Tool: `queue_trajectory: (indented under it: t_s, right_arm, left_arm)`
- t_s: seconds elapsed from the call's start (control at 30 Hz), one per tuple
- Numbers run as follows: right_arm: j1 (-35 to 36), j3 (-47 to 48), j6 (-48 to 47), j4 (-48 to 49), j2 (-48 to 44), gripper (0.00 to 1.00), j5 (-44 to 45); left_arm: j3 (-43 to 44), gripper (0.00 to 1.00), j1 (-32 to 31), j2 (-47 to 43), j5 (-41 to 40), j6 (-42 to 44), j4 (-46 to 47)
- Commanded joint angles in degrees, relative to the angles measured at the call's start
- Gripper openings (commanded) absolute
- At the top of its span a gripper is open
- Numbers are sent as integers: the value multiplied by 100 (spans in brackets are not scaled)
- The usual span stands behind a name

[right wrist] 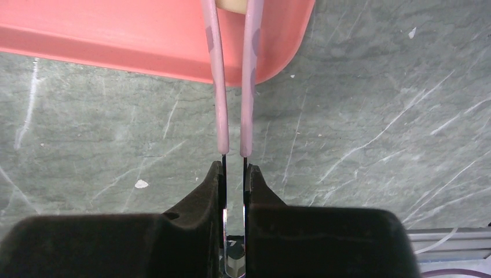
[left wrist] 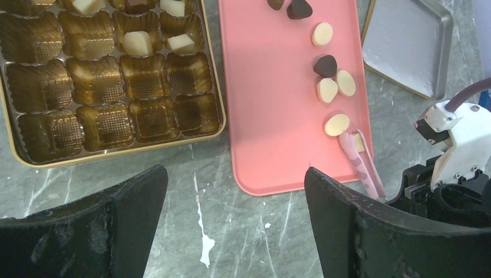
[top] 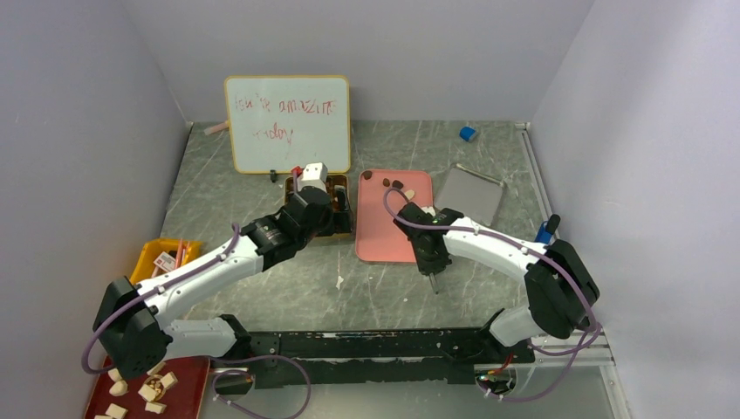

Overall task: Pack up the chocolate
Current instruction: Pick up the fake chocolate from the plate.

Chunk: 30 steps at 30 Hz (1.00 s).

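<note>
In the right wrist view the pink-sleeved metal tweezers run off at 12 o'clock, tips cut away, with only a sliver of a pale tan chocolate piece between them (pinched or not, it cannot be told there). The left wrist view crops the gold-brown moulded plastic chocolate tray at 12 and 9 o'clock and slices a dark brown piece at 12. From above, the left arm hides most of that tray, the red scrawl on the yellow-framed whiteboard is too faint to read, and the dark red tray at 7 o'clock is cut off.
</note>
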Motion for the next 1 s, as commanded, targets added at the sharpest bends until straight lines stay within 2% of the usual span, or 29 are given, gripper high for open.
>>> queue_trajectory:
  t_s: [0.0, 0.27, 0.47, 0.97]
  right_arm:
    - [-23, 368, -51, -107, -222, 0, -44]
    - [-12, 950, -186, -284, -438, 0, -316]
    - [27, 1593, -400, -200, -148, 0, -515]
    - [256, 3643, -1046, 411, 1845, 0, -873]
  left_arm:
    - [185, 92, -32, 18, -38, -50, 77]
    - [467, 92, -32, -4, -245, 122, -98]
    - [611, 92, -33, -158, -419, 213, -281]
    - [737, 92, -34, -840, -904, 255, -975]
